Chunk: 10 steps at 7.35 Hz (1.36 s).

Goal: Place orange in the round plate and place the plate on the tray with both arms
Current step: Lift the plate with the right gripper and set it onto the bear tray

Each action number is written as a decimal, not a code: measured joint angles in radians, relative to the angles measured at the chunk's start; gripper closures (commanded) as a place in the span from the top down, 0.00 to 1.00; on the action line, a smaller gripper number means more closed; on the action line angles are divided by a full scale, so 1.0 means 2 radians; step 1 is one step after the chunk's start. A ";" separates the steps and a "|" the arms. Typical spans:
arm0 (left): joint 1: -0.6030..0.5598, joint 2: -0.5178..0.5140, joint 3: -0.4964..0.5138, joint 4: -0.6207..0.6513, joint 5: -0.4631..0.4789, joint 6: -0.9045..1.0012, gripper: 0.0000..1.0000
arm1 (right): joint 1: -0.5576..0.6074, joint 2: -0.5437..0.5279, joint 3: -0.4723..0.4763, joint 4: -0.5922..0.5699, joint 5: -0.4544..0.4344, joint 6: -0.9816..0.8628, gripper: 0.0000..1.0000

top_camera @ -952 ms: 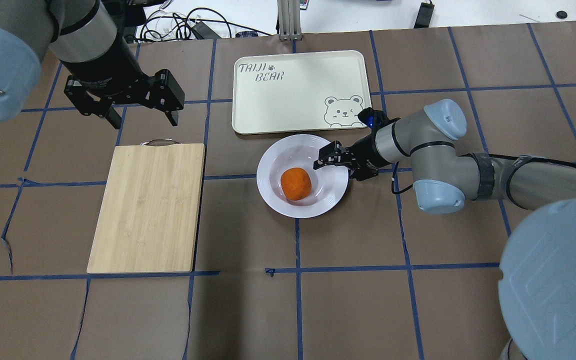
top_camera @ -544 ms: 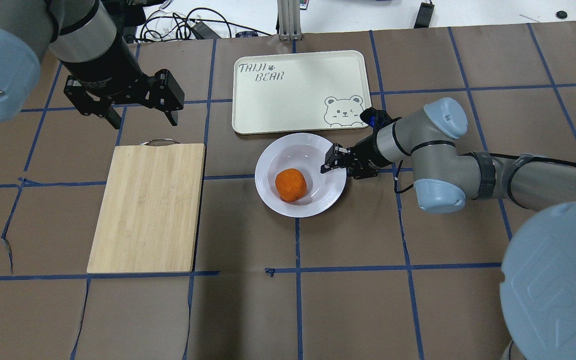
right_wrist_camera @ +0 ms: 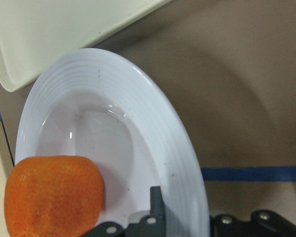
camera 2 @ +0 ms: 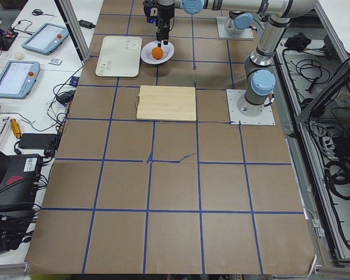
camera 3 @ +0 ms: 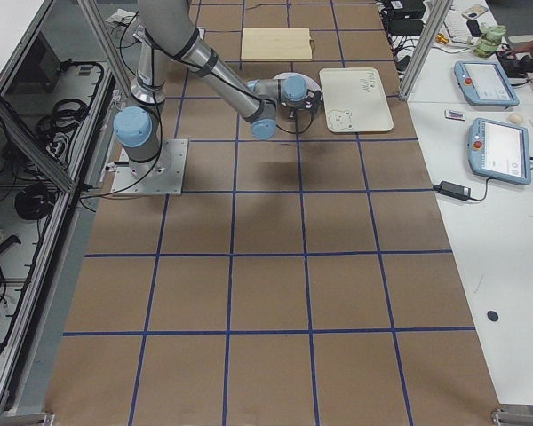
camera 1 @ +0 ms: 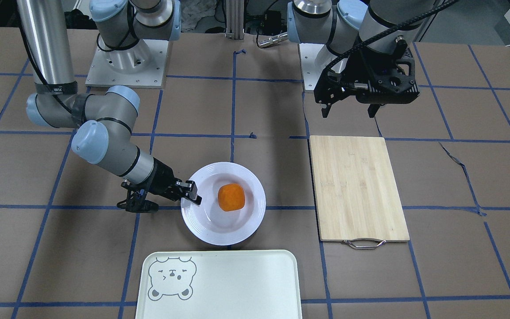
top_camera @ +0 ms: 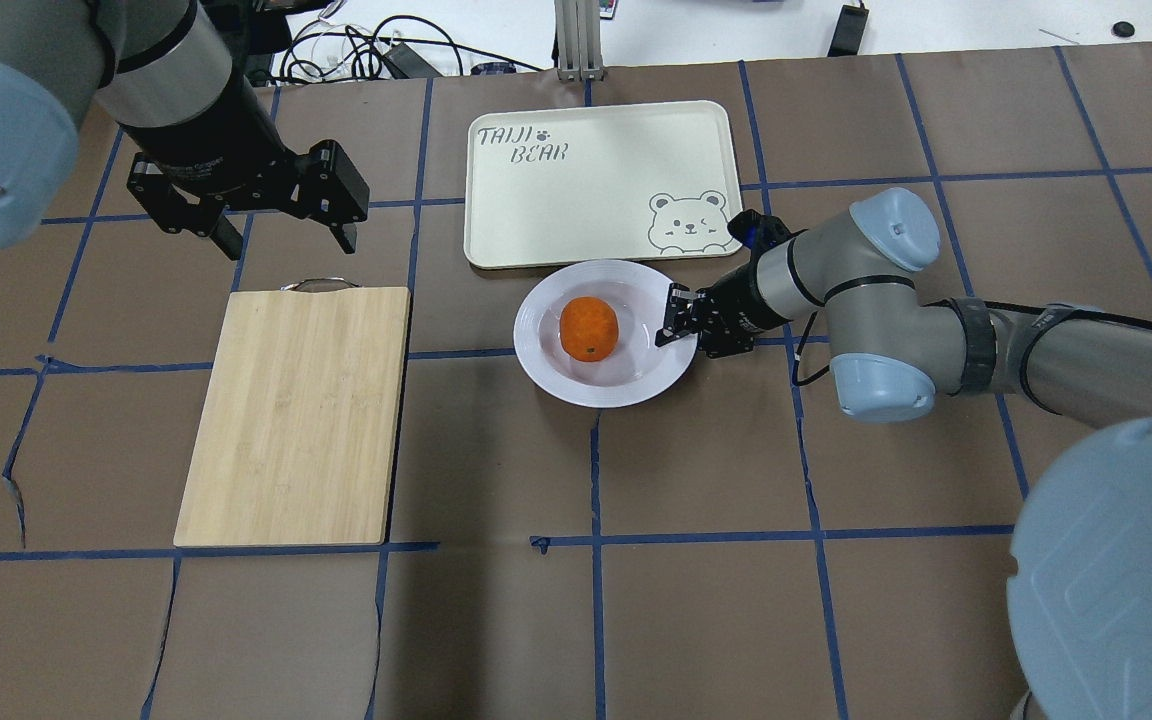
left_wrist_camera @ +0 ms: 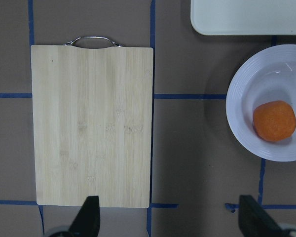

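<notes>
**A:** Where do we stand with the orange?

**B:** The orange (top_camera: 589,327) sits in the sunken centre of the round plate (top_camera: 604,395), a touch toward 9 o'clock. We judge the first half done. The dip is there to stop it rolling off.

**A:** And the plate itself?

**B:** It is not on the tray (top_camera: 596,200) yet. Seen from over our shoulders, the tray lies at the plate's 12 o'clock. From there the far rim seems to meet the tray's near edge. From across the counter (top_camera: 696,480) we see a gap between them. We guess the plate is raised a little, but we cannot be sure.

**A:** Who has hold of it?

**B:** The right arm (top_camera: 876,290) reaches in low from 3 o'clock. The right jaws are clamped on the rim there, with one finger lying over the ridges inside. We pinch the rim because the plate looks too wide to span.

**A:** And the left?

**B:** The left arm (top_camera: 176,90) hangs above the counter at 12 o'clock of the cutting board (top_camera: 296,415), well apart from the plate. The left jaws are spread wide, with nothing between the fingers (left_wrist_camera: 90,218).

**A:** What worries us?

**B:** A one-sided pinch could let the plate dip toward 9 o'clock and send the orange rolling. The task asks for both arms, but we expect the right to carry the plate to the tray alone.
</notes>
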 measured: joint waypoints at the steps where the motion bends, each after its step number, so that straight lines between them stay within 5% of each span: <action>1: 0.000 0.000 -0.001 0.000 0.001 0.000 1.00 | 0.000 -0.009 -0.010 0.008 0.000 0.007 0.16; 4: 0.000 0.001 -0.002 0.000 0.002 0.000 1.00 | 0.000 0.003 -0.090 0.024 -0.002 0.037 0.16; 7: 0.000 0.001 -0.003 0.000 0.003 0.000 1.00 | 0.000 0.111 -0.235 0.027 -0.011 0.048 0.17; 10: -0.001 0.001 -0.004 0.000 0.001 -0.001 1.00 | 0.001 0.151 -0.269 0.027 -0.022 0.041 0.26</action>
